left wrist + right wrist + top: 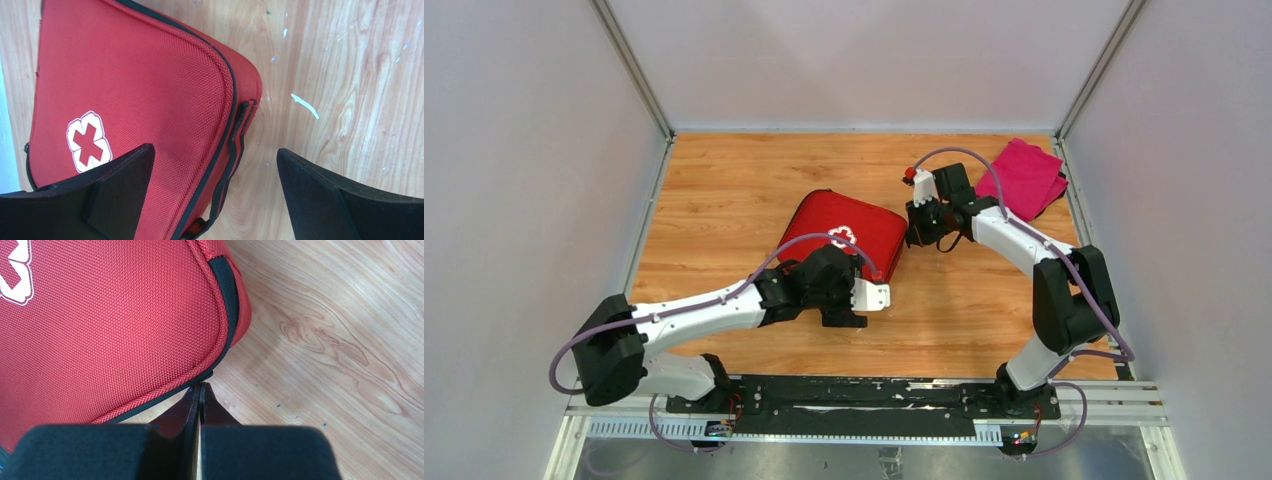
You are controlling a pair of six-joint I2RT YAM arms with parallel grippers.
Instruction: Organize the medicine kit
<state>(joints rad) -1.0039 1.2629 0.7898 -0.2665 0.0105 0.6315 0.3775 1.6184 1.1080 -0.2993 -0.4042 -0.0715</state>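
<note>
One sign is legible: a cross emblem [88,141] on the red lid of the medicine kit [824,222]. The emblem is a white, rounded cross outline enclosing a red cross. In the top view it stands near the middle of the lid. The right wrist view shows only a white fragment of it, at the upper left corner. No letters, numbers or brand names are readable.

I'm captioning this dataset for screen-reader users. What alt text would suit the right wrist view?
The right gripper, its fingers pressed shut, meets the black zip edge of a red woven-fabric medicine kit that fills the upper left. Part of a white cross emblem shows at the top left corner, and the wooden table fills the right.
</note>
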